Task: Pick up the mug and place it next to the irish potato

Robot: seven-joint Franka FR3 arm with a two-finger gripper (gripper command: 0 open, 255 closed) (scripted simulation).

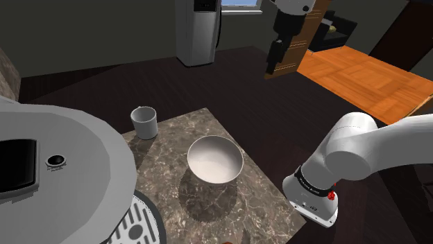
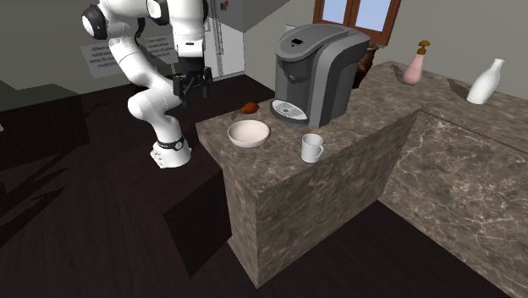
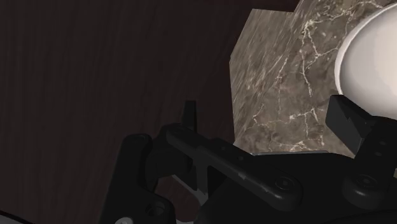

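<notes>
Currently the gripper (image 2: pixel 191 88) hangs open and empty, off the counter (image 2: pixel 279 182) and over the floor. The mug (image 1: pixel 144 122) stands upright at the counter's far end. The bowl (image 1: pixel 215 159) sits roughly between the mug and the potato (image 2: pixel 249 107). Risk: a low carry clips the bowl or the coffee machine (image 2: pixel 317 72).

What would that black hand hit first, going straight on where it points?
The black hand would probably meet the brown marbled counter corner beside the white bowl; depth unclear, it may miss onto dark floor.
</notes>
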